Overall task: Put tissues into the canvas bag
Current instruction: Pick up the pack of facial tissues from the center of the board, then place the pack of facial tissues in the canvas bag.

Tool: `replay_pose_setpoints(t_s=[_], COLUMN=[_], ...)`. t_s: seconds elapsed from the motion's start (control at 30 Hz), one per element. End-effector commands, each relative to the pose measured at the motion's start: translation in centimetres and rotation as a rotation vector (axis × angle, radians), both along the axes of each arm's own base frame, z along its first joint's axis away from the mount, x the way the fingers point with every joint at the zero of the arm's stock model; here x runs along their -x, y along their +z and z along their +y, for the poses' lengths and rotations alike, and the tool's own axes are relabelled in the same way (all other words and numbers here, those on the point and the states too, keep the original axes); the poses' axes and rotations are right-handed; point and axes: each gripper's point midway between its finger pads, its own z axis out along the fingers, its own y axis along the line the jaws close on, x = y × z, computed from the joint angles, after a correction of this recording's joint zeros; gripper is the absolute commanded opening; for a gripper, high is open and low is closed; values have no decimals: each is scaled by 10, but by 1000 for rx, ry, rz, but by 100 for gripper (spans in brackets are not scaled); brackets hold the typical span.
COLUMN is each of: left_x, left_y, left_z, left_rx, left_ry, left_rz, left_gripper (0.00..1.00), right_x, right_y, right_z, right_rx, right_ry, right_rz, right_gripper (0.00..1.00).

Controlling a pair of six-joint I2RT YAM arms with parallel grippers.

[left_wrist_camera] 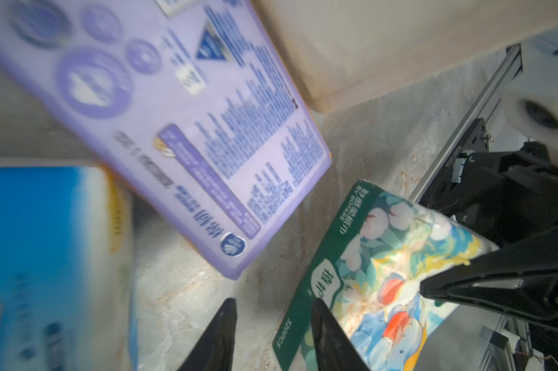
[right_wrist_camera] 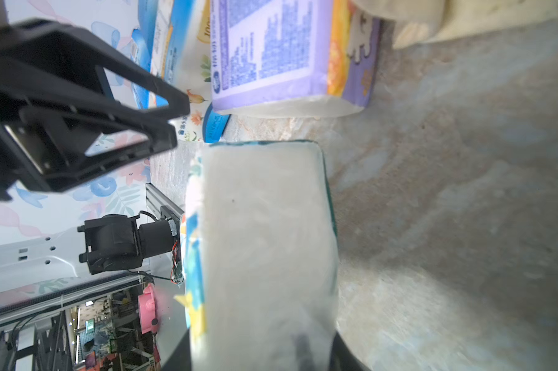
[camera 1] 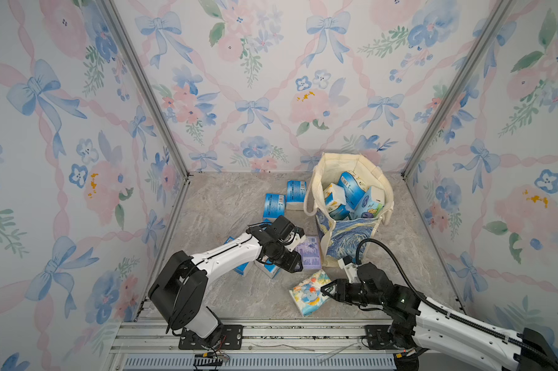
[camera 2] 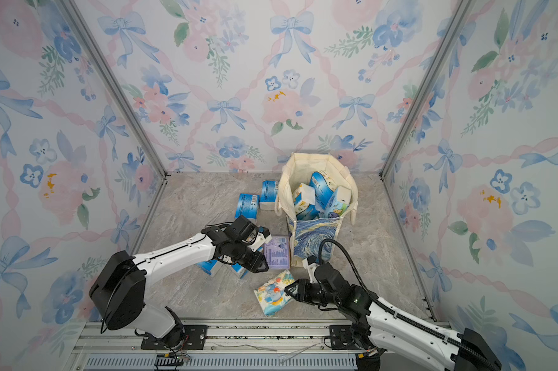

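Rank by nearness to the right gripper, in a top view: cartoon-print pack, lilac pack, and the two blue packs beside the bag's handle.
1. cartoon-print pack, between the jaws of the right gripper, at the front.
2. lilac pack, just beyond, beside the canvas bag.
3. blue pack by the handle and blue pack next to it, farthest back; those two are too close to call.

The canvas bag [camera 1: 335, 170] is cream inside; its six-o'clock face bears blue, white and yellow swirls. The packs inside [camera 1: 351, 189] and the floor packs [camera 1: 274, 205] at its nine o'clock are blue and white. The lilac pack [camera 1: 310, 253] carries dark blue print. The cartoon-print pack [camera 1: 308, 294] shows blue, red and yellow figures with a dark green edge. The left gripper [camera 1: 298, 267] and right gripper [camera 1: 326, 290] are black. The floor [camera 1: 223, 205] is veined grey-beige marble; the walls [camera 1: 271, 80] are pale, with blue bows and pink ribbons.
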Motion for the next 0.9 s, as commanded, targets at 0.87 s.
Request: replay_pose_setpoints(t_s=[0.87], left_x=[-134], left_y=[155], left_z=[49], left_rx=[200], left_ry=[348], left_rz=[-515], left_gripper=[50], right_x=[-129], right_y=[325], right_z=[-8], right_rx=[296], right_ry=[100], right_rz=[-940], right_gripper=[39])
